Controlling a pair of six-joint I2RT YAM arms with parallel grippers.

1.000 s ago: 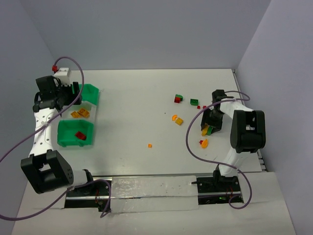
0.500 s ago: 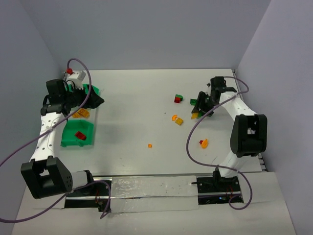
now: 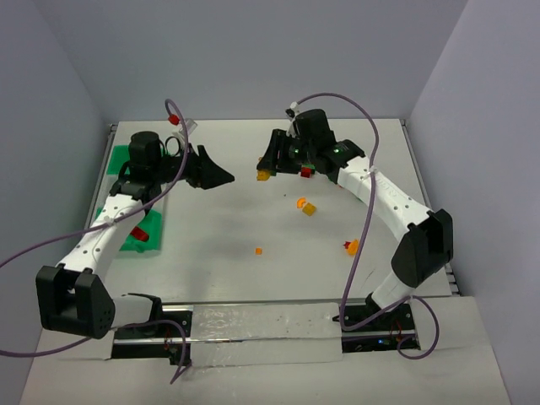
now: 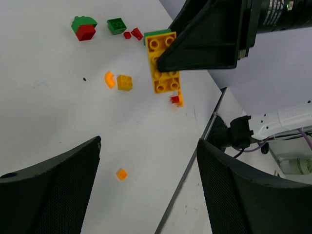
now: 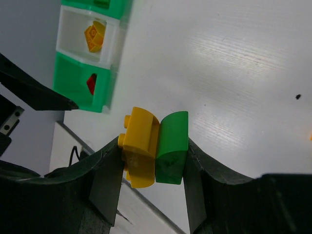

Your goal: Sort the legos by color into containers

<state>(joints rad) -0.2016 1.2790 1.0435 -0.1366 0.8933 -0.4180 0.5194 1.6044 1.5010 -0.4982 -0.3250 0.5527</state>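
My right gripper (image 5: pixel 154 163) is shut on a yellow lego (image 5: pixel 140 146) and a green lego (image 5: pixel 171 146) pressed side by side, held above the table's back middle (image 3: pixel 265 174). The pair also shows in the left wrist view (image 4: pixel 163 63). My left gripper (image 3: pixel 215 174) is open and empty, pointing right toward that pair, a short way off. The containers (image 5: pixel 83 78) stand in a row at the far left: a green one holding a red lego (image 5: pixel 91 84), a whitish one holding yellow legos (image 5: pixel 95 35), and another green one (image 3: pixel 118 157). My left arm partly hides them from above.
Loose legos lie on the table: a red-and-green pair (image 3: pixel 308 171), an orange arc (image 3: pixel 300 202) beside a yellow cube (image 3: pixel 310 208), a small orange piece (image 3: pixel 258 251), a red-and-orange pair (image 3: pixel 351 247). A green brick (image 4: pixel 116 25) and small red bits (image 4: pixel 132 34) lie behind them.
Both arms swung toward the table's middle. My right gripper carried the yellow and green pair from the right side to the back middle. My left gripper left the bins and moved right.
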